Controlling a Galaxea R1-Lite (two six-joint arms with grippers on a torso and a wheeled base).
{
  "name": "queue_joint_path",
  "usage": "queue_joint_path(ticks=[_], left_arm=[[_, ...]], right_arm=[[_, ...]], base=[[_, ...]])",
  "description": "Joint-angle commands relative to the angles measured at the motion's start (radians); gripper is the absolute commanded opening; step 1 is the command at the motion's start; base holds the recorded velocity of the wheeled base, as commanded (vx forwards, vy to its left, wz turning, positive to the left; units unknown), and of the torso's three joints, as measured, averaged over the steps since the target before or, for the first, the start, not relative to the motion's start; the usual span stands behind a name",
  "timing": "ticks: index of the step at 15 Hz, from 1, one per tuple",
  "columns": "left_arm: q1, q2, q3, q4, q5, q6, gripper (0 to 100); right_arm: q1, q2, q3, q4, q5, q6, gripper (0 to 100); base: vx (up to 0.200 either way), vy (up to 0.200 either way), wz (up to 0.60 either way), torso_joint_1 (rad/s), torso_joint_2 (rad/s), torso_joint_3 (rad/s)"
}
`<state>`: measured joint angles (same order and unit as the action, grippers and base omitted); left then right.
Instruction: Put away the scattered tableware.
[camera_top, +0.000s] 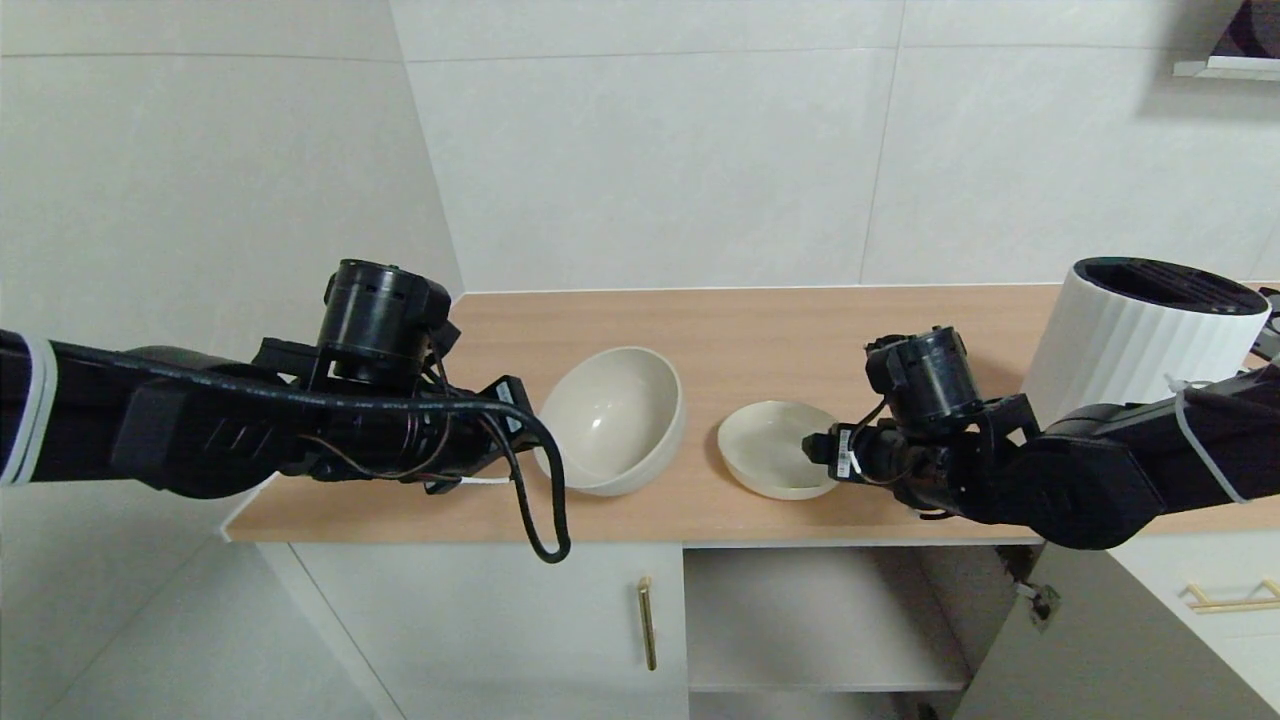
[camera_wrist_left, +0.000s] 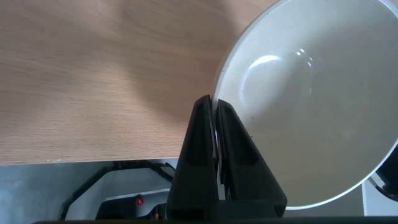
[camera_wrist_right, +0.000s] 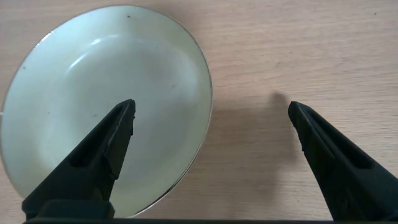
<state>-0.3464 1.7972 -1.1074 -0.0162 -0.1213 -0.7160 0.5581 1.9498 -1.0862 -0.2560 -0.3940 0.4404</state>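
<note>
The left gripper (camera_wrist_left: 216, 107) is pinching the rim of the large cream bowl (camera_top: 610, 420), its two black fingers (camera_wrist_left: 199, 143) pressed nearly together with the bowl's thin edge between them. That bowl is tipping steeply on the wooden countertop (camera_top: 760, 330), with its mouth turned toward the left arm and its lower side down at the wood.

Just beside the large bowl, on the side away from the left arm, a small shallow cream bowl (camera_top: 772, 450) is sitting flat and upright on the same countertop; the two bowls are lying close but apart. The right gripper (camera_wrist_right: 210, 106) is hovering over the far rim of this small bowl with its claw spread wide and holding nothing: one finger is hanging over the bowl's inside, the other over bare wood.

Well beyond the small bowl from the large one, a white ribbed cylinder with a dark open top (camera_top: 1140, 330) is standing upright. Below the large bowl, a white cabinet door with a gold handle (camera_top: 647, 622) is sitting closed beside an open shelf (camera_top: 820, 620).
</note>
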Motion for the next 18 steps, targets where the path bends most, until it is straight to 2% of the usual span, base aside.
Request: queue_joint_path(ticks=[1, 11, 14, 16, 18], left_arm=[[0.0, -0.001, 0.0, -0.001, 0.0, 0.0, 0], [0.0, -0.002, 0.001, -0.001, 0.0, 0.0, 0], [0.0, -0.053, 0.037, 0.004, -0.001, 0.0, 0], [0.0, -0.124, 0.1, 0.002, -0.008, 0.004, 0], [0.0, -0.214, 0.159, 0.002, -0.037, 0.009, 0]], right_arm=[[0.0, 0.006, 0.0, 0.0, 0.001, 0.0, 0], [0.0, -0.006, 0.002, 0.003, 0.004, 0.001, 0], [0.0, -0.081, 0.038, 0.015, 0.021, 0.0, 0], [0.0, -0.183, 0.068, 0.081, 0.078, 0.0, 0], [-0.003, -0.333, 0.08, 0.231, 0.158, 0.0, 0]], base=[[0.0, 0.0, 0.0, 0.0, 0.0, 0.0], [0.0, 0.0, 0.0, 0.0, 0.0, 0.0], [0.0, 0.0, 0.0, 0.0, 0.0, 0.0], [0.0, 0.0, 0.0, 0.0, 0.0, 0.0], [0.0, 0.0, 0.0, 0.0, 0.0, 0.0]])
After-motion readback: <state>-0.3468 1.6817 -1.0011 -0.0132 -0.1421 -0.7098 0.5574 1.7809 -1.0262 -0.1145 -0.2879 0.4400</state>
